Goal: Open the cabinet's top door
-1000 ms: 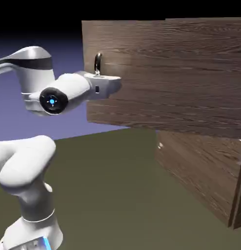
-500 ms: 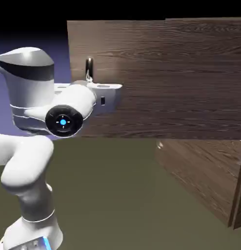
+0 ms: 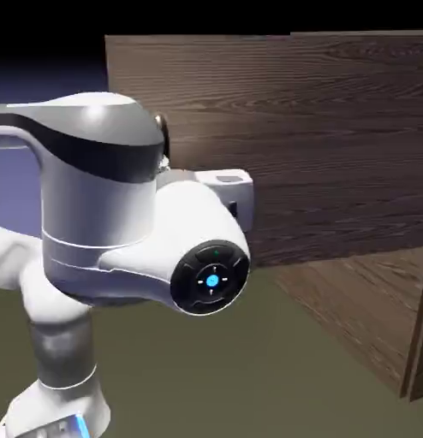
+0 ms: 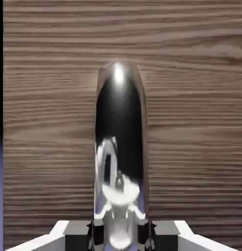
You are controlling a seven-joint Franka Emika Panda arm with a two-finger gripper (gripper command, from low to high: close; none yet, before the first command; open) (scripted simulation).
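Note:
The top door (image 3: 335, 137) of the cabinet (image 3: 416, 342) stands swung out, its dark wood-grain face filling the upper exterior view. Only a sliver of its metal ring handle (image 3: 163, 130) peeks out behind my arm's big white wrist (image 3: 138, 231), which hides the fingers there. In the hand view the shiny curved handle (image 4: 120, 147) rises large against the door's wood (image 4: 196, 98). My gripper (image 4: 120, 236) is shut on the handle at its lower end, with a dark fingertip (image 4: 95, 235) showing on either side.
The lower wood panel (image 3: 352, 316) sits under the open door at the exterior view's right. The olive floor (image 3: 249, 376) stretches in front of the cabinet. My arm's lower links and base (image 3: 56, 376) stand at the lower left.
The top door has swung further out toward the exterior view's left. My arm has pulled back with it and turned, so its wrist now looms large and covers most of the handle.

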